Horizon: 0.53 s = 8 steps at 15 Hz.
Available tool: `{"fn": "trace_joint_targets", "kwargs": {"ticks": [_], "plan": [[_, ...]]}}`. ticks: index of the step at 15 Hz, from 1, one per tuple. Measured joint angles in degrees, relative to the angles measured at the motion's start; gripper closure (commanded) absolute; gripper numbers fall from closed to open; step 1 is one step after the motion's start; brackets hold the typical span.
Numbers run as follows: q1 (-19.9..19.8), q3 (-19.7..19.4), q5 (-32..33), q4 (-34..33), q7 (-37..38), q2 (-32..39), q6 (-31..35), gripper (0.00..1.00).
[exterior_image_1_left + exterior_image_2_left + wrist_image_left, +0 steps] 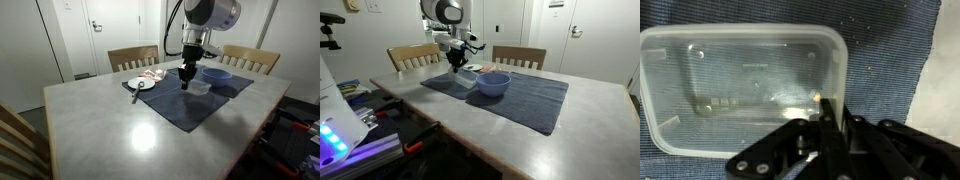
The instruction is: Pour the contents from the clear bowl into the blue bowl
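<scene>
You are holding the hand point(826, 118) pinched fully together on the rim of the small clear rectangular plastic bowl point(730, 85), gripping the thin wall near one corner in the wrist view. The clear bowl is lying level over the dark blue cloth mat point(890, 60); whether it is resting on the cloth or lifted just off it, I cannot tell. In both exterior views the hand point(187, 72) point(458, 64) is pointing straight down at the clear bowl point(197, 88) point(467, 78), and the round blue-purple bowl point(216, 75) point(493, 83) is standing just beside it on the same mat. A white round plate point(141, 84) is sitting at the mat's other end on the dark blue cloth, well apart from both bowls
</scene>
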<state>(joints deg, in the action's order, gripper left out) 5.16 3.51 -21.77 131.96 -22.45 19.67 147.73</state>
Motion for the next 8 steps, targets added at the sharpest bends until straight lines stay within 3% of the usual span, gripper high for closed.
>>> {"fn": "trace_joint_targets", "kwargs": {"ticks": [1, 2, 4, 8], "plan": [[-0.05, 0.2, 1.66, 0.09, 1.84, 0.14, 0.0, 0.98], [-0.11, 0.38, 3.03, 0.14, 3.32, 0.22, -0.02, 0.67], [-0.25, 0.65, 4.74, 0.27, 5.43, 0.27, -0.05, 0.6], [-0.68, 0.84, 5.88, 0.5, 7.09, 0.31, -0.08, 0.31]]}}
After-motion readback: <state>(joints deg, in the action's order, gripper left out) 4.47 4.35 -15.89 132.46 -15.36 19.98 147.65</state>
